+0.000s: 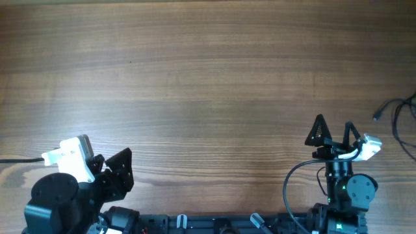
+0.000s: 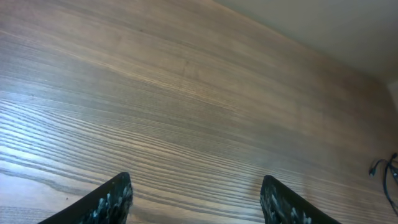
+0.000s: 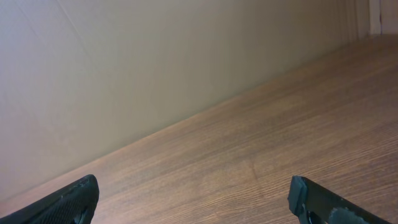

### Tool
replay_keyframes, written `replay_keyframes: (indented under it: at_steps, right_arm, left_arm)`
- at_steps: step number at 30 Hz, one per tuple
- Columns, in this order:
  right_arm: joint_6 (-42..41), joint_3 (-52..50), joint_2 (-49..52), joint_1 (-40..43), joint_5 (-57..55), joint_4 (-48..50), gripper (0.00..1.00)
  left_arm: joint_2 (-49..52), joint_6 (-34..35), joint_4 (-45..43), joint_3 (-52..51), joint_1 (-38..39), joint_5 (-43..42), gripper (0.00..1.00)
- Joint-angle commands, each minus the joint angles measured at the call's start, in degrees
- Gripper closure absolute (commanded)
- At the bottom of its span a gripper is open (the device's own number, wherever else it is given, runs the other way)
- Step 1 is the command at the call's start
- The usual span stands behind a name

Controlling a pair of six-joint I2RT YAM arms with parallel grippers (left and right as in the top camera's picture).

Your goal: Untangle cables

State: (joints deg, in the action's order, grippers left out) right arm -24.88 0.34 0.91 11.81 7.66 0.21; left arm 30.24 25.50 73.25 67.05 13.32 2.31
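Note:
Black cables [image 1: 402, 116] lie at the far right edge of the wooden table, only partly in the overhead view; a loose plug end points left. A bit of them shows at the right edge of the left wrist view [image 2: 387, 174]. My left gripper [image 1: 119, 170] is open and empty at the front left, its fingertips showing in its wrist view [image 2: 196, 199]. My right gripper [image 1: 334, 132] is open and empty at the front right, left of the cables and apart from them. Its wrist view [image 3: 193, 202] shows only bare table and wall.
A thin black cable [image 1: 18, 159] runs in from the left edge near the left arm. The arm bases and their wiring [image 1: 292, 188] sit along the front edge. The wooden table [image 1: 208, 78] stretches across the middle and back.

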Motion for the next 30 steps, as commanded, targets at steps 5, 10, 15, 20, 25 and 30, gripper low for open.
replay_keyframes:
  at_steps: [5,10,15,20,25,30]
  right_arm:
    - [-0.8,0.0,-0.7,-7.2,0.7,0.4,0.0]
    - [-0.8,0.0,-0.7,-8.5,0.7,0.3,0.0]
    - [-0.8,0.0,-0.6,-8.5,0.7,0.3,0.0]
    - [-0.8,0.0,-0.6,-8.5,0.7,0.3,0.0]
    - [-0.8,0.0,-0.6,-8.5,0.7,0.3,0.0]
    - [-0.6,0.0,-0.6,-8.5,-4.3,-0.1,0.0]
  left_arm:
    - [-0.4,-1.3,-0.3,0.5,-0.3,0.6,0.32]
    - [-0.4,-1.3,-0.3,0.5,-0.3,0.6,0.32]
    - [-0.4,-1.3,-0.3,0.5,-0.3,0.6,0.32]
    - [-0.4,-1.3,-0.3,0.5,-0.3,0.6,0.32]
    - [-0.4,-1.3,-0.2,0.5,-0.3,0.6,0.32]
    - [-0.4,-1.3,-0.4,0.5,-0.3,0.6,0.32]
